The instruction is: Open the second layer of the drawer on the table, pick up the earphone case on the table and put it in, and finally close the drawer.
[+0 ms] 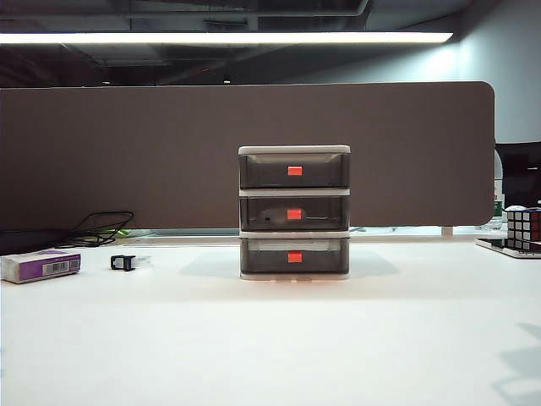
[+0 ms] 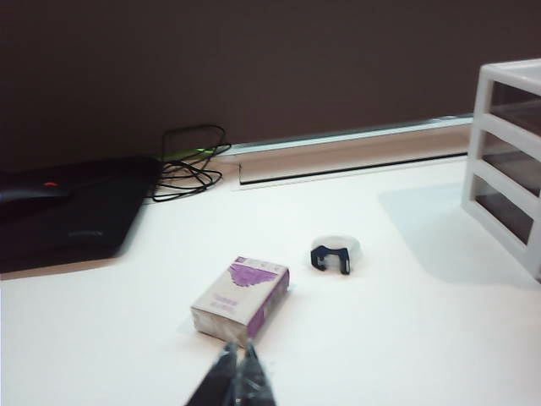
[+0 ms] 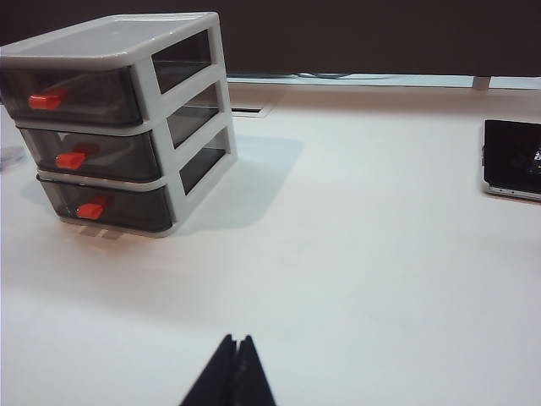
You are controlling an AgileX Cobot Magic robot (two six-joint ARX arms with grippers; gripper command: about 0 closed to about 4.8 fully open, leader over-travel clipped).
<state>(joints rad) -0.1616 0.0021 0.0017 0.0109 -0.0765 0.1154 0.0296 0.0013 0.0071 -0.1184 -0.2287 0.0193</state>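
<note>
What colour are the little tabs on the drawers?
Red tabs, clearest in the right wrist view.

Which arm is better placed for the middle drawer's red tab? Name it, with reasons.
Right, probably: its shut right pincer faces bare tabletop, but with the second layer's tab in view to the left; the left pincer faces the purple box instead.

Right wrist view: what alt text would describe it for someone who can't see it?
A white-framed three-drawer cabinet with smoky-grey drawers, all shut, each with a red tab, stands on a white table. The right claw, shut, hovers over bare tabletop; a dark device lies at the far edge.
</note>
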